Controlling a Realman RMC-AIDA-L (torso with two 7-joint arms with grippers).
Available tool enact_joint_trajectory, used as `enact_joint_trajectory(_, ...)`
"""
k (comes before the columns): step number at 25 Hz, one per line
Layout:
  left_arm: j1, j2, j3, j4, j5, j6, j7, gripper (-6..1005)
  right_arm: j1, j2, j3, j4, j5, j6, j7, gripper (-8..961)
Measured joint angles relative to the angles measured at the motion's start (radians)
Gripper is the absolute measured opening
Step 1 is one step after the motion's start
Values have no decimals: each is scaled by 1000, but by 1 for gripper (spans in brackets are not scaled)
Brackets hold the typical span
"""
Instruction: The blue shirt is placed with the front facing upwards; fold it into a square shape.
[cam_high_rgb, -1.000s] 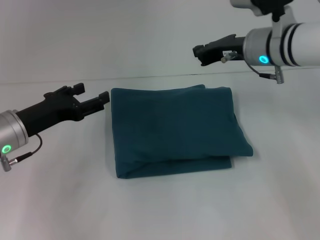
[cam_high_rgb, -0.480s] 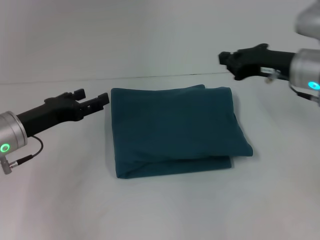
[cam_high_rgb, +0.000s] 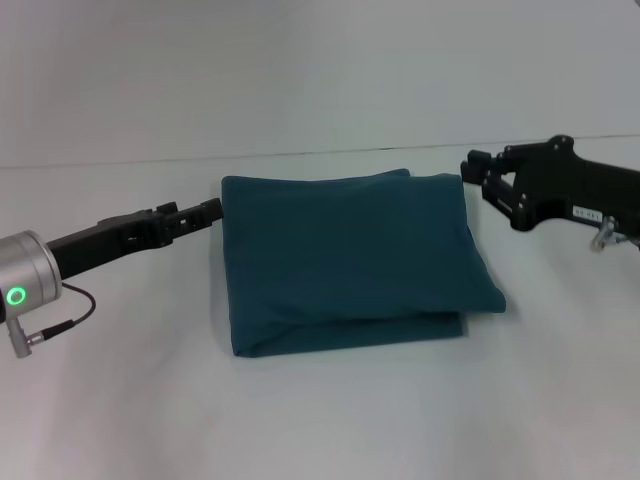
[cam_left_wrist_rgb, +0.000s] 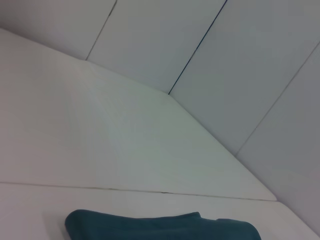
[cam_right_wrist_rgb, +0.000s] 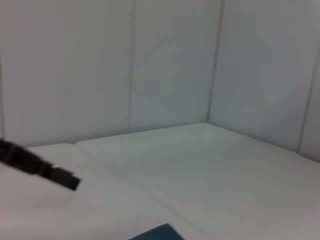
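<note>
Head camera down over table; wrist cameras low, wallward, sharing blue shirt (cam_high_rgb: 345, 260).

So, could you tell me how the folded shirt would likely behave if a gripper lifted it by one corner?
The shirt is soft cloth with rounded, puffy edges, so it would probably sag and partly unfold. Its stacked layers look loose along the near edge, so they may slide apart. Pushed flat across the smooth table, it would likely bunch rather than glide.
</note>
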Motion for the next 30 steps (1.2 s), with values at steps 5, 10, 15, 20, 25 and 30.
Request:
enact_joint_trajectory(5,-3,-1,8,-1,26,-5,-47,885,-14,-1,10,6,-5,-32,-16,151)
enact_joint_trajectory(10,-33,2,9,1,130,-14,-200,884,-24,-11,8,-4,-18,-71,-6,325)
enact_joint_trajectory(15,-54,2,12,5,221,-19,-336,883,-26,-12,14,-19,-43,-85,6,483)
enact_joint_trajectory(20,-68,6,23,8,276,-23,-423,884,-31,-11,16,-20,-41,-88,-9,687)
enact_joint_trajectory(25,-95,2,33,0,332,-44,-506,885,-33,-10,16,-20,-43,-102,-24,880)
enact_joint_trajectory(30,-124,-4,34,-30,370,-70,-568,887,-40,-9,16,-20,-43,-117,-44,936)
